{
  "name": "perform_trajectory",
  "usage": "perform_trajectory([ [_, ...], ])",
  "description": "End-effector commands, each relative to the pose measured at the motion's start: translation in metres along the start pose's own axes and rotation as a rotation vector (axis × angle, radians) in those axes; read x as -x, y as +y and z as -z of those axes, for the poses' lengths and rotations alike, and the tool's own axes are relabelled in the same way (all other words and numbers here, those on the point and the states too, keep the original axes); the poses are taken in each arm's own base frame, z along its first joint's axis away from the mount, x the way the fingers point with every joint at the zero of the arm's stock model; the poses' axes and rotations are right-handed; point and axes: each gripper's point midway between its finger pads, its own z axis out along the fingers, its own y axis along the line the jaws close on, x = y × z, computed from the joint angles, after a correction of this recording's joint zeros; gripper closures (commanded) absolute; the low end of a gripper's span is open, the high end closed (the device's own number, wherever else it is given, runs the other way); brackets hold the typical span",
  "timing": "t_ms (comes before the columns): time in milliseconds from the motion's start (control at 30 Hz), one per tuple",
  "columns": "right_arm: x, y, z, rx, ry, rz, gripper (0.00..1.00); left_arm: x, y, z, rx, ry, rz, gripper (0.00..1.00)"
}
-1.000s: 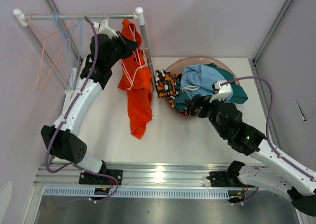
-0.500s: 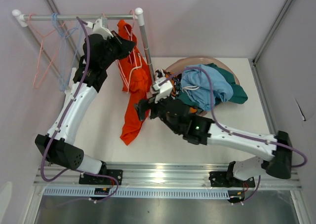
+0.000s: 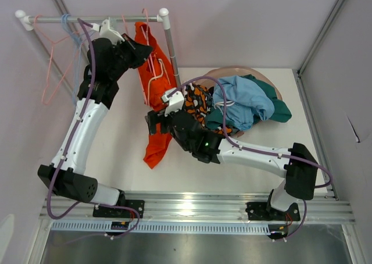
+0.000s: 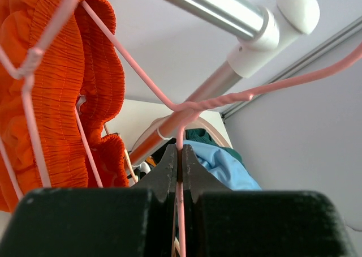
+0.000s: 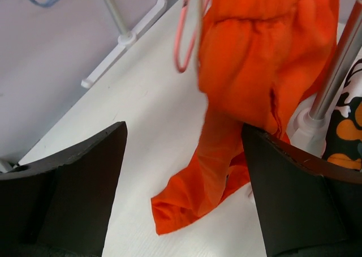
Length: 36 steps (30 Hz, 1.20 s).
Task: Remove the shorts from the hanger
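The bright orange shorts (image 3: pixel 156 72) hang on a pink wire hanger (image 4: pixel 141 81) by the rack's right post, their lower end lying on the table (image 3: pixel 156 150). My left gripper (image 3: pixel 138 50) is shut on the hanger's wire (image 4: pixel 181 150), just below the twisted neck. My right gripper (image 3: pixel 152 122) is open and empty, well above the table beside the hanging leg; the orange shorts (image 5: pixel 249 59) lie between and beyond its fingers (image 5: pixel 184 131). The light blue shorts (image 3: pixel 244 98), teal shorts (image 3: pixel 280 108) and orange-and-white patterned shorts (image 3: pixel 197 98) lie in the basket. The plain black shorts are not visible.
The clothes rack has a rail (image 3: pixel 93 20) at the back left and a post (image 3: pixel 172 52) with its foot by the basket (image 3: pixel 232 72). Bare pink (image 3: pixel 52 63) and blue (image 3: pixel 74 37) hangers hang at the rail's left. Walls close in at left and back.
My right arm swung left from the basket to the orange shorts' lower leg. My left gripper lifted the hanger up and back, and the shorts' leg shifted slightly left.
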Motion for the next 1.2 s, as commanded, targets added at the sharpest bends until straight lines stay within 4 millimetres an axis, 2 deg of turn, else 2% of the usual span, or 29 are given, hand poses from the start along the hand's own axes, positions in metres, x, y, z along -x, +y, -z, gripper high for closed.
perform_trajectory([
  [0, 0.021, -0.009, -0.007, -0.041, -0.089, -0.052, 0.12, 0.055, -0.048, 0.039, -0.138, -0.137, -0.003, 1.00],
  [100, 0.019, -0.014, -0.007, -0.066, -0.097, -0.048, 0.19, 0.060, -0.049, 0.045, -0.148, -0.143, 0.017, 1.00],
  [200, 0.018, -0.020, -0.009, -0.083, -0.097, -0.049, 0.33, 0.066, -0.054, 0.052, -0.167, -0.152, 0.024, 1.00],
  [300, 0.011, -0.019, -0.011, -0.081, -0.085, -0.051, 0.61, 0.070, -0.059, 0.057, -0.186, -0.158, 0.034, 1.00],
  [367, 0.006, -0.019, -0.011, -0.078, -0.075, -0.056, 0.97, 0.074, -0.062, 0.059, -0.194, -0.164, 0.037, 1.00],
  [400, 0.003, -0.017, -0.009, -0.080, -0.072, -0.060, 1.00, 0.077, -0.064, 0.061, -0.200, -0.169, 0.038, 1.00],
  [433, -0.006, -0.018, -0.007, -0.079, -0.058, -0.052, 1.00, 0.076, -0.063, 0.060, -0.198, -0.166, 0.038, 1.00],
  [533, -0.011, -0.009, 0.006, -0.066, -0.060, -0.056, 1.00, 0.077, -0.061, 0.060, -0.192, -0.170, 0.030, 1.00],
  [667, -0.033, 0.001, 0.042, -0.063, -0.030, -0.041, 1.00, 0.077, -0.055, 0.056, -0.169, -0.177, 0.006, 1.00],
  [733, -0.041, 0.013, 0.063, -0.055, -0.023, -0.037, 1.00, 0.080, -0.054, 0.056, -0.161, -0.189, -0.008, 1.00],
  [767, -0.051, 0.007, 0.073, -0.094, -0.014, -0.032, 1.00, 0.081, -0.050, 0.054, -0.142, -0.195, -0.022, 1.00],
  [800, -0.051, 0.018, 0.088, -0.073, -0.016, -0.045, 1.00, 0.082, -0.048, 0.054, -0.131, -0.197, -0.026, 1.00],
  [867, -0.062, 0.016, 0.102, -0.088, -0.001, -0.044, 1.00, 0.090, -0.051, 0.055, -0.124, -0.209, -0.044, 1.00],
  [933, -0.061, 0.022, 0.116, -0.069, 0.001, -0.095, 1.00, 0.089, -0.050, 0.055, -0.117, -0.201, -0.047, 1.00],
  [1000, -0.062, 0.019, 0.119, -0.072, 0.001, -0.126, 1.00, 0.089, -0.053, 0.060, -0.123, -0.204, -0.045, 1.00],
  [1067, -0.054, 0.014, 0.113, -0.086, -0.023, -0.140, 1.00, 0.087, -0.053, 0.063, -0.124, -0.196, -0.031, 1.00],
  [1167, -0.031, 0.007, 0.087, -0.094, -0.064, -0.135, 1.00, 0.078, -0.060, 0.072, -0.159, -0.163, 0.014, 1.00],
])
